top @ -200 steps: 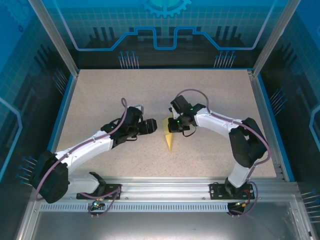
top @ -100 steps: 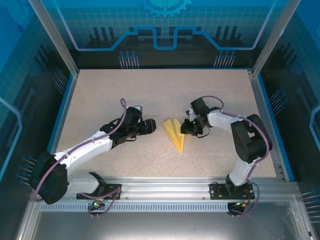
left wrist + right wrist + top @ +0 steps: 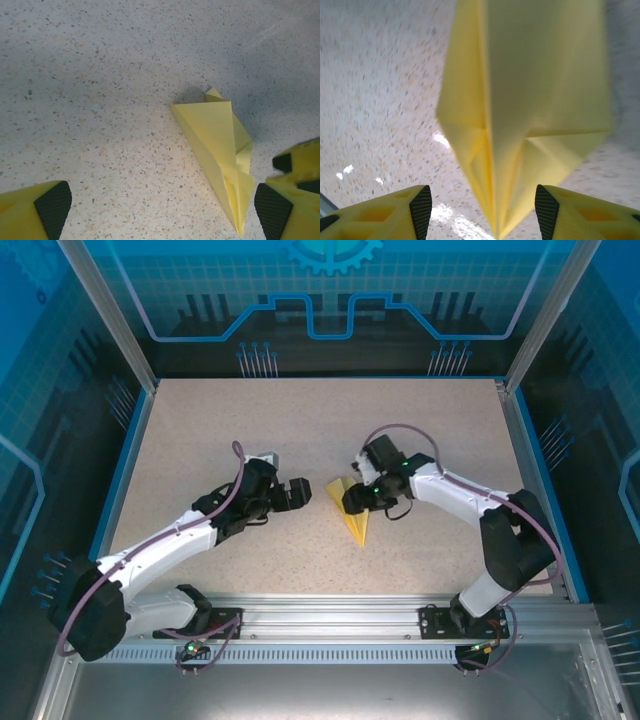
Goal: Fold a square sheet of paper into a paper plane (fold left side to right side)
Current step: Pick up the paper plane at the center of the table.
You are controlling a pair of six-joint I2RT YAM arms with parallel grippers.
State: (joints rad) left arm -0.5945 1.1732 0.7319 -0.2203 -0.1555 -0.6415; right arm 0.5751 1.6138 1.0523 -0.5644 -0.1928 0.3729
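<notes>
The paper plane [image 3: 356, 521] is a narrow yellow dart lying on the speckled table between the two arms, its point towards the near edge. In the left wrist view the plane [image 3: 220, 150] lies ahead and to the right, its tip close to the right pad [image 3: 272, 210]. My left gripper [image 3: 306, 491] [image 3: 162, 210] stands wide open just left of it, nothing between its pads. My right gripper [image 3: 350, 502] [image 3: 482, 210] is open and straddles the plane [image 3: 530, 90] at its narrow end. Neither pad [image 3: 421, 210] touches the paper.
A blue rim [image 3: 128, 460] borders the table [image 3: 300, 420] on the left, back and right. An aluminium rail [image 3: 330, 610] with both arm bases runs along the near edge. Slanted frame posts [image 3: 105, 310] rise at the back corners.
My right gripper has gone from shut to open and let the plane go, swinging right and then back over it. The plane lies a little further right. My left gripper has opened wider.
</notes>
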